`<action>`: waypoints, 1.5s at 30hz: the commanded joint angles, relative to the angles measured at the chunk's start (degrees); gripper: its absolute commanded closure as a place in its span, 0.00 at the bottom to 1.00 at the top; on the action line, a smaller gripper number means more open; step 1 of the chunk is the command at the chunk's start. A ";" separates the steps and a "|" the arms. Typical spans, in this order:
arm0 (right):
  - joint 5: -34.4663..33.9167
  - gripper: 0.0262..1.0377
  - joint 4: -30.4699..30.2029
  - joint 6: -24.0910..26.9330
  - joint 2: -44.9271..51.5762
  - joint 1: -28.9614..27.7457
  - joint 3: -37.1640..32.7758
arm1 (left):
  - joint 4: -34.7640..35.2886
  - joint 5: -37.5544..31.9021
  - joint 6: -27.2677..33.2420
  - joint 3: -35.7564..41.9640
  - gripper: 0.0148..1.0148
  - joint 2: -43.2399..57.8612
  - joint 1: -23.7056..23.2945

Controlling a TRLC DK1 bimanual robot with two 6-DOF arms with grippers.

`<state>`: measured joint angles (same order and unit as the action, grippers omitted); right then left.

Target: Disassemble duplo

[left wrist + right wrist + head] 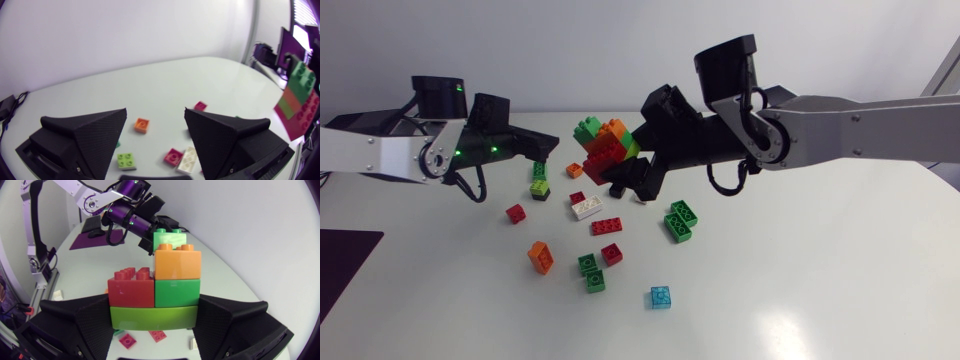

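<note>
My right arm comes in from the right edge with its forearm nearly level and reaches past the middle of the worktop point(800, 270). Its end effector point(625, 160) is lifted clear of the surface and pinches the stack point(603, 148) from two sides. In the right wrist view the fingers point(95, 325) press against the stack's lime base and the red and green bricks above it. An orange brick and a green one stand higher, free of the fingers.

My left arm comes in from the left edge, wrist pointing toward the stack. Its end effector point(548, 146) is spread wide with nothing between the fingers point(90, 135). It hangs just short of the stack, which shows off to one side in the left wrist view, not touching.

Loose bricks lie on the worktop under and ahead of both arms, among them a white brick point(587, 209), an orange brick point(541, 257) and a blue brick point(661, 297)
</note>
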<state>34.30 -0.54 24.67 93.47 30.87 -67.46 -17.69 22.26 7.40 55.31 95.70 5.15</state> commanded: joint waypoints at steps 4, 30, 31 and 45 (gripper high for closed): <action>9.90 0.56 -5.00 -1.37 2.24 -2.84 -4.78 | -5.60 15.88 -3.44 -6.53 0.20 -7.46 -0.05; 17.20 0.56 -12.30 -4.36 8.83 -4.68 -11.64 | -14.04 42.69 -13.20 -10.05 0.17 -10.27 -1.72; 17.81 0.56 -12.47 -4.45 8.83 -4.68 -11.64 | -14.12 42.69 -13.11 -10.13 0.17 -10.36 -1.37; 26.16 0.56 -14.85 -4.89 7.95 -3.45 -11.82 | -14.12 42.60 -11.88 -10.75 0.17 -10.01 1.18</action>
<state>59.11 -14.72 20.53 101.54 26.35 -77.97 -30.94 64.34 -4.36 46.04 86.43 5.76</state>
